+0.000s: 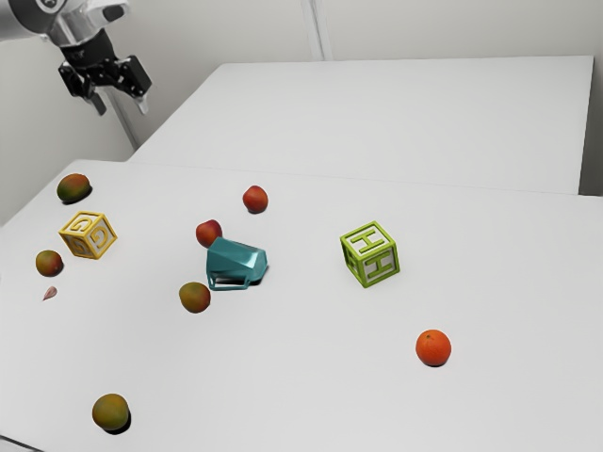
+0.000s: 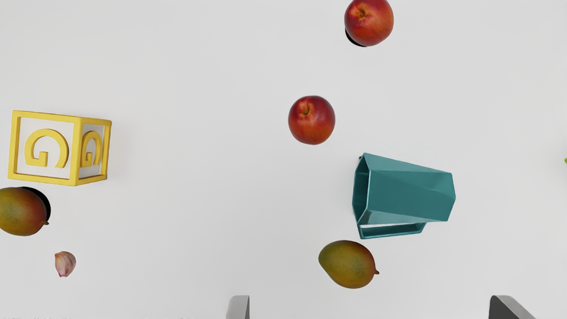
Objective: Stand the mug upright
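Finding mug (image 1: pixel 236 260) on its side, below and beyond wide-open, empty gripper (image 1: pixel 122 109), with mouth (image 2: pixel 361 190) toward the exterior view's left.

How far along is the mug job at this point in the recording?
Done: no part of the uprighting shows; the teal mug lies on its side on the table, its mouth facing sideways. In hand: nothing; the hand is raised away from the mug, fingers apart and empty. Left: reaching the mug, gripping it, turning it onto its base and letting go.
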Controlling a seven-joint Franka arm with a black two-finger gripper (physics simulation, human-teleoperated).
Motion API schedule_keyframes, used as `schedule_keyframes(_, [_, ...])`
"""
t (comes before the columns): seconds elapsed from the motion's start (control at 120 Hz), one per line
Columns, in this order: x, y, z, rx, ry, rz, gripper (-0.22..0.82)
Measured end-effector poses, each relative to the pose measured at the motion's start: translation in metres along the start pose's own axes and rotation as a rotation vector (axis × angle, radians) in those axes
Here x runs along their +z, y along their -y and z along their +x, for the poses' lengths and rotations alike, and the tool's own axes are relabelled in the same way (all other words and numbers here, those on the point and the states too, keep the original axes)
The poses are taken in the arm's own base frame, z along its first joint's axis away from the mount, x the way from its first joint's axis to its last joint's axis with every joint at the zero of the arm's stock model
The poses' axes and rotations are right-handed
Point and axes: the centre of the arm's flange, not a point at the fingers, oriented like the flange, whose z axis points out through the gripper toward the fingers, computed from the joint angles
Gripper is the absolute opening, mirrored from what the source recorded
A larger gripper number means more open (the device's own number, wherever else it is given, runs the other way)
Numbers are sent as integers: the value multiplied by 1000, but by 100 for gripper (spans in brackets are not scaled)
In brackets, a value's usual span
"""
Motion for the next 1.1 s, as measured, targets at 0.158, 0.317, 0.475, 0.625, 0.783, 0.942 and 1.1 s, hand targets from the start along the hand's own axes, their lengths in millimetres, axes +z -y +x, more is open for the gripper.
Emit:
schedule_keyframes(0.158, [29, -7, -16, 5, 88, -93, 59])
schedule_keyframes(0.317, [170, 39, -55, -171, 265, -419, 59])
schedule_keyframes(0.475, [249, 34, -54, -225, 256, -604, 59])
schedule_keyframes(0.625, [287, 41, -38, -226, 193, -672, 59])
schedule_keyframes(0.783, [316, 50, -36, -218, 143, -741, 59])
schedule_keyframes(0.942, [347, 54, -41, -196, 123, -848, 59])
schedule_keyframes(1.1, [362, 49, -44, -142, 96, -924, 59])
